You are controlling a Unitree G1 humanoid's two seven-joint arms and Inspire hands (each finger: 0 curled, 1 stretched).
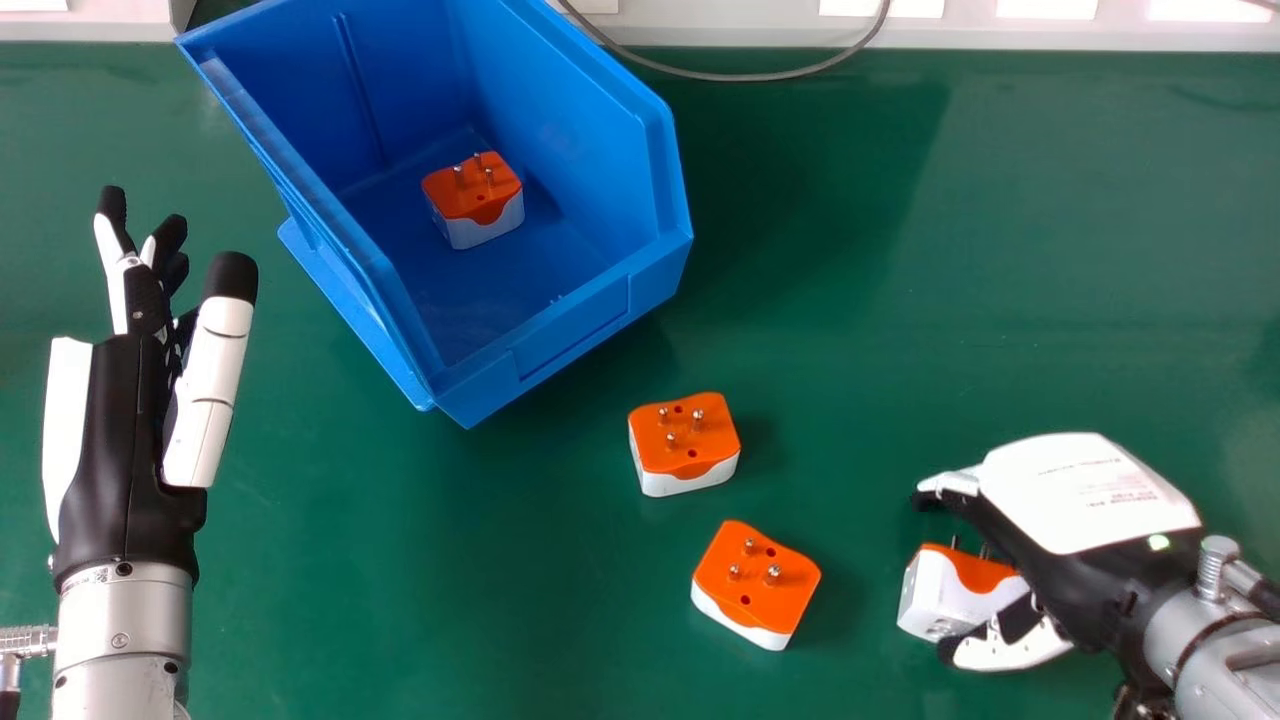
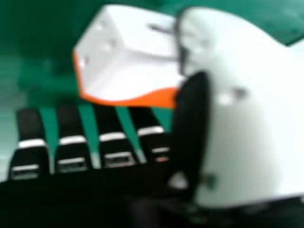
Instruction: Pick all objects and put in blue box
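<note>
In the head view my right hand (image 1: 1080, 510) is at the lower right, fingers and thumb apart around an orange-and-white plug adapter (image 1: 945, 598). In the right hand view the same adapter (image 2: 137, 57) lies just beyond the fingertips, partly behind the thumb of my right hand (image 2: 237, 104); I cannot tell whether they touch. Two more adapters, an upper one (image 1: 683, 438) and a lower one (image 1: 752, 582), rest pins up on the green table. Another adapter (image 1: 474, 195) sits pins up inside the blue box (image 1: 575, 335). My left hand (image 1: 130, 430) is open at the left.
Green tabletop (image 1: 1050, 250) stretches between the box and my right arm. A grey cable (image 1: 740, 77) loops over the table's far edge, beside a pale panel (image 1: 1000, 28). The left hand stands beside the box's left side.
</note>
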